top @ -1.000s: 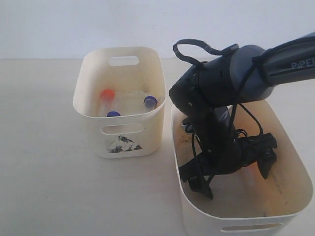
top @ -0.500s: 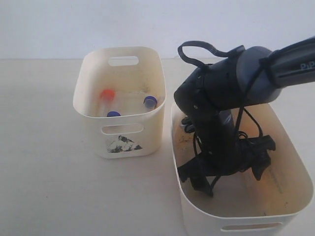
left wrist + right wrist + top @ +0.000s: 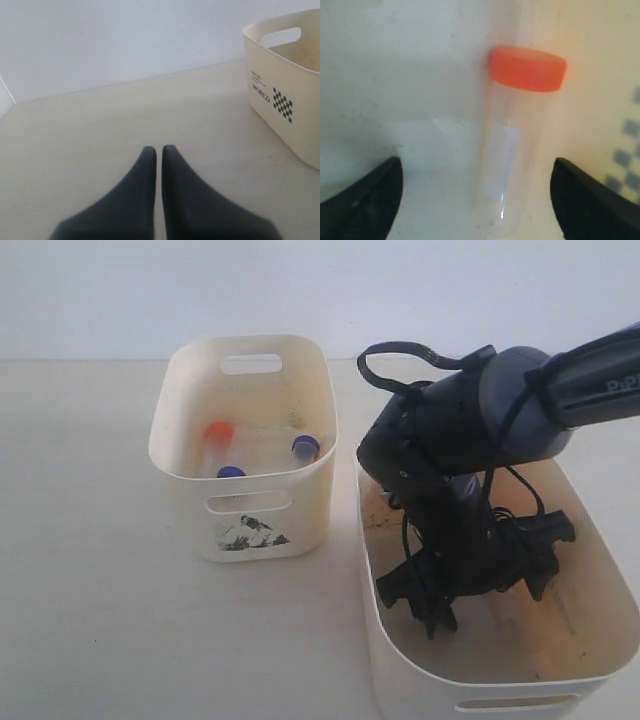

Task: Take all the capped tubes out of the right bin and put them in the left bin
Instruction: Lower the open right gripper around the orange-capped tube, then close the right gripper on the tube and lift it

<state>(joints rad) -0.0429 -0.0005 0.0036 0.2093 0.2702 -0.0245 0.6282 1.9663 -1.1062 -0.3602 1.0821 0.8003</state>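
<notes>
The right bin (image 3: 395, 675) holds my right gripper (image 3: 490, 605), which is lowered deep inside it. In the right wrist view this gripper (image 3: 476, 170) is open, and a clear tube (image 3: 512, 150) with an orange-red cap (image 3: 527, 67) and a white label lies on the bin floor between its fingers, untouched. The exterior view mostly hides that tube behind the arm. The left bin (image 3: 170, 455), with a torn sticker (image 3: 250, 533), contains one orange-capped tube (image 3: 218, 430) and two blue-capped tubes (image 3: 305, 447) (image 3: 231, 472). My left gripper (image 3: 157, 149) is shut and empty over bare table, and it does not appear in the exterior view.
The right arm's dark body and cables (image 3: 460, 430) reach over the right bin's back rim, close to the left bin's right wall. In the left wrist view a cream bin (image 3: 285, 85) with a checkered print stands off to one side; I cannot tell which bin it is.
The right arm has shifted slightly right and sunk lower into the right bin. The orange glimpse of the tube seen earlier still shows beside the gripper.
</notes>
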